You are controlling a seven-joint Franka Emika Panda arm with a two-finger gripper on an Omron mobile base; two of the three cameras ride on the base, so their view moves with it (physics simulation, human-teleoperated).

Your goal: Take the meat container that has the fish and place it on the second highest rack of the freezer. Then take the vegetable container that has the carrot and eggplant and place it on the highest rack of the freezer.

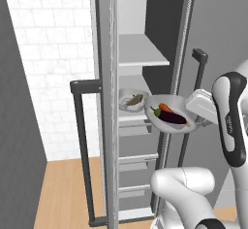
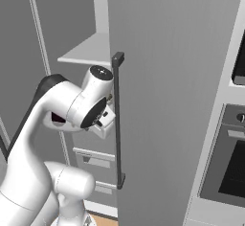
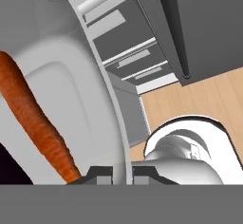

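The slim orange carrot point(image 3: 40, 123) lies closest to the hand camera, slanting across the pale floor of the shallow translucent vegetable container point(image 3: 102, 83). The gripper point(image 3: 121, 174) has its two dark fingertips pressed together on that container's thin rim, pinching it.

From the left base camera the container hangs in the air just in front of the tall grey freezer point(image 1: 109, 126), level with the lower open shelf. Inside it the dark purple glossy eggplant point(image 1: 173, 119) lies beside the carrot.

The first half looks done: the small mottled brown-grey fish point(image 1: 135, 99) sits in its own clear tub point(image 1: 127, 107) on the second highest rack point(image 1: 133, 117), near its front edge.

The flat pale grey highest rack point(image 1: 143, 56) is bare. I judge what remains is to raise the vegetable container, set it on that board and release.
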